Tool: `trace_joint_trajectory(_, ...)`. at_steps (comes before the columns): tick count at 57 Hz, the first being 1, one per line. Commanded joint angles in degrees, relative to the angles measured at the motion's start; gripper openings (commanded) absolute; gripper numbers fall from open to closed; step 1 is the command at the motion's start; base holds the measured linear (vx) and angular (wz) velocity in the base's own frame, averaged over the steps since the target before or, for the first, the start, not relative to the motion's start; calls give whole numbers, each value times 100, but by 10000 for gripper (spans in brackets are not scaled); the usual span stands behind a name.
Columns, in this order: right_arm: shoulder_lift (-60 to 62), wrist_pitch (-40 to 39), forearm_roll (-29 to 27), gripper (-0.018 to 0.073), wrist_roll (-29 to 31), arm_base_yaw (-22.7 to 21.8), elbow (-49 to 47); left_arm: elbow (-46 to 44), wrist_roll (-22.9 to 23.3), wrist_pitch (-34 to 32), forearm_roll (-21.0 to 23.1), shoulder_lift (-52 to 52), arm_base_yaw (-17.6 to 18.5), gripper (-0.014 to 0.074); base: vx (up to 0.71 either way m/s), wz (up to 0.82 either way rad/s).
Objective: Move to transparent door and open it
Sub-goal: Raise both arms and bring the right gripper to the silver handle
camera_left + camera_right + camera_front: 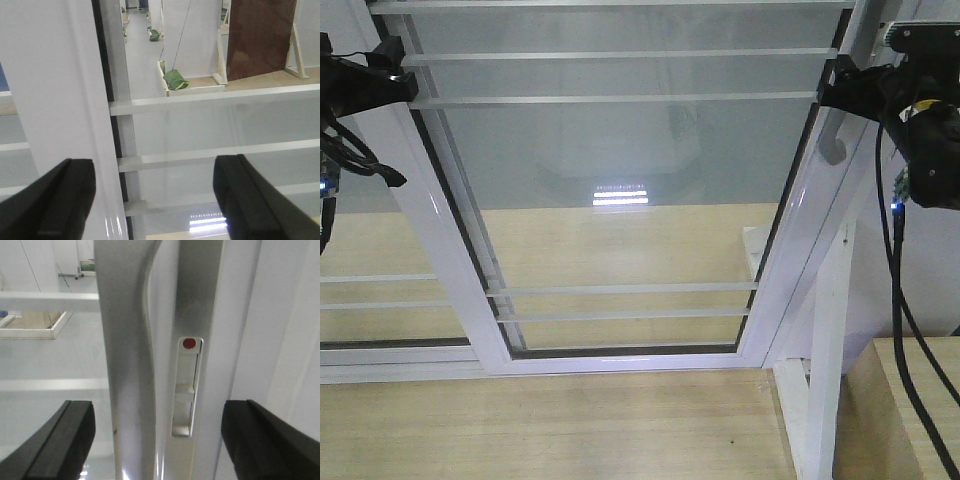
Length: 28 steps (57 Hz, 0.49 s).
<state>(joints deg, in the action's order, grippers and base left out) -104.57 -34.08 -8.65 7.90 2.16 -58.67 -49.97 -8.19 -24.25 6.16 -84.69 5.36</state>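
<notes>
The transparent door (620,200) fills the front view: clear glass in a glossy white frame, crossed by thin white bars. Its curved silver handle (832,146) sits on the right stile. My right gripper (837,86) is up against that stile, just above the handle's lower end. In the right wrist view it stands open (160,440), with the handle (125,365) and a latch with a red dot (188,385) between its fingers. My left gripper (402,78) is at the left stile. It is open (155,200) and straddles the white stile (65,100) and the bars.
A bare white frame post with a brace (825,380) stands right of the door. Black cables (900,300) hang from the right arm. Pale wooden flooring (570,430) lies below. Through the glass I see a brown panel (260,37) and a green object (176,80).
</notes>
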Motion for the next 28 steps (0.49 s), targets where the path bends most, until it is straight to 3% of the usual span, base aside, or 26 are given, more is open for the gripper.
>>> trace_joint_trajectory(1, 77, -342, 101, 571, -20, -34, -563, -205, 1, -534, 22, 201, -14, 591, 0, 0)
trace_joint_trajectory(11, -197, 10, 101, 563, -20, -34, -1107, -205, 1, -529, 16, 201, -14, 590, 0, 0)
trace_joint_trajectory(17, -226, -2, 106, 502, -20, -25, -1135, -205, 1, -516, 16, 201, -14, 590, 0, 0)
trace_joint_trajectory(28, -226, 10, 307, 173, -27, 81, -1135, -205, 1, -516, 16, 201, -14, 590, 0, 0)
